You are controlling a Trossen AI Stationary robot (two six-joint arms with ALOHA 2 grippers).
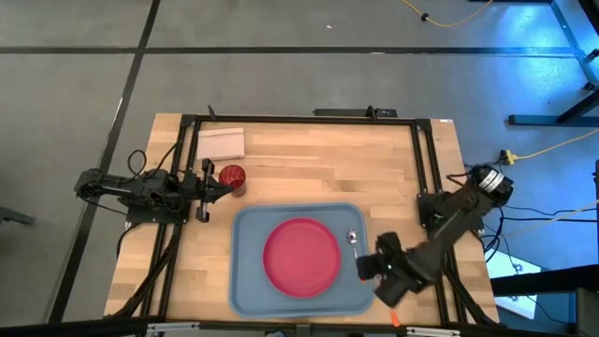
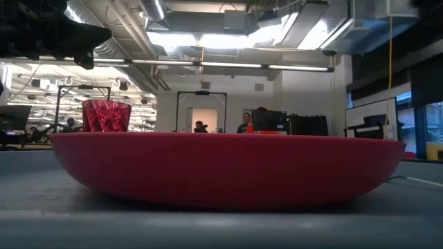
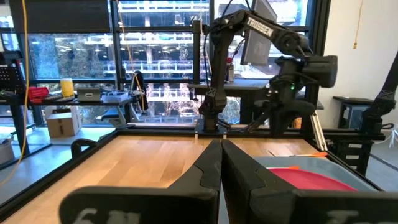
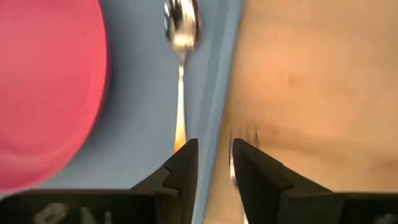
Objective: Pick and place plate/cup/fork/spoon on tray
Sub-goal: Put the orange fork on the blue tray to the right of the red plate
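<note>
From above, the flat round pink-red plate (image 1: pixel 301 256) lies in the middle of the large blue-grey rectangular tray (image 1: pixel 249 285), and the small silver-bowled spoon (image 1: pixel 354 238) rests on the tray just beside the plate. The small dark red cup (image 1: pixel 232 177) stands on the pale wooden counter (image 1: pixel 318 168), beside the left gripper (image 1: pixel 208 190) and near a pale folded rectangle (image 1: pixel 221 143). The right gripper (image 1: pixel 367 266) hangs over the tray's right rim.

At table height the plate fills the picture, the cup behind it; beyond is a lit workshop with people far off.

The left wrist view shows its fingers pressed together on nothing.

The right wrist view shows spread fingers over the rim, the spoon inside it and the silver-tined fork (image 4: pixel 239 155) outside on the wood.

Plate and spoon look done; cup and fork remain.
</note>
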